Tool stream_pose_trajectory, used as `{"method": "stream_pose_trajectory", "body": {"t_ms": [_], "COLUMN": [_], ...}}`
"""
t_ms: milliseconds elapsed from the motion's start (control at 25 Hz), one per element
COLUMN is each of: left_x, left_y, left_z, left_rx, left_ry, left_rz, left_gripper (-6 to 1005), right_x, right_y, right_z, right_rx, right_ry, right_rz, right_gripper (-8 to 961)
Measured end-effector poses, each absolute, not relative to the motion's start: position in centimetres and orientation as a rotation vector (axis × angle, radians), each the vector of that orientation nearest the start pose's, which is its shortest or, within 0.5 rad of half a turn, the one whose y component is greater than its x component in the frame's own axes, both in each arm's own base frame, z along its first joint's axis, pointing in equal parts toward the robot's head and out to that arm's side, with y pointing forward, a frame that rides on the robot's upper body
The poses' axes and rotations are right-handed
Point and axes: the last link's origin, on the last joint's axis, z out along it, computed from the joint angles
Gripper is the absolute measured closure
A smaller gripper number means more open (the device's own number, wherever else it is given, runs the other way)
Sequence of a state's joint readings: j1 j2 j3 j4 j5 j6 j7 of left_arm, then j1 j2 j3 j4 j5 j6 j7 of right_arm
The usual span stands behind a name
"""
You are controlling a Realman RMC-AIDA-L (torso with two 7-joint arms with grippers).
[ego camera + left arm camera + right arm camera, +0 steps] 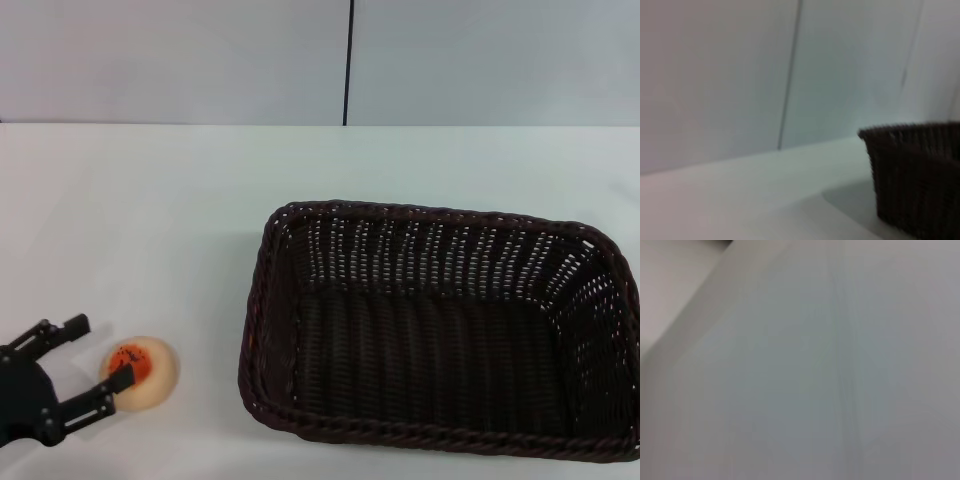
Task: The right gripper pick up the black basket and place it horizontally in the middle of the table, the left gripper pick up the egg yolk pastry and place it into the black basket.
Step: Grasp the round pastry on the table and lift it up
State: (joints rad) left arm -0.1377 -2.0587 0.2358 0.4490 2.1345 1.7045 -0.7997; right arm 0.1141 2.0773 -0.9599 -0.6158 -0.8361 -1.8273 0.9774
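1. Black basket (440, 330) resting flat on the white desk (150, 220), long side across the head view, right of centre, opening facing up, nothing visible inside.
2. Braided rim all round, slatted sides letting the desk show through; near right corner cut by the edge of the head view.
3. Egg yolk pastry (145, 371) sitting on the desk near the front left corner, well apart from the basket's left wall, orange-red patch facing up.
4. Left gripper (88, 352) low at the front left of the desk, fingers (58, 333) spread wide apart, pointing toward the pastry.
5. One finger tip overlapping the pastry's near-left edge in the head view, the other off to its far-left side; nothing clamped; contact impossible to confirm.
6. Left wrist view: one corner of the basket (915, 175) standing on the desk (740, 200), pale wall behind.
7. Right gripper outside every view; right wrist view filled with plain pale surfaces only.
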Motion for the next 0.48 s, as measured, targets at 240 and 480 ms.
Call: {"method": "stream_pose_trajectory", "body": {"t_ms": [240, 480], "left_x": [-37.8, -38.1], "left_y": [17.9, 18.1], "left_z": [0.2, -0.5], "left_rx": [-2.428, -2.474], "left_ry": [-0.602, -0.588], "left_rz": [-0.664, -0.603], "left_gripper": [158, 247], "right_x": [31.5, 32.8], "right_y": [21.6, 20.8], "right_z": [8.2, 7.6], "right_rx": [-1.55, -1.473], "right_ry": [0.242, 0.331], "right_rz": [1.406, 1.393], "right_gripper": [268, 268]}}
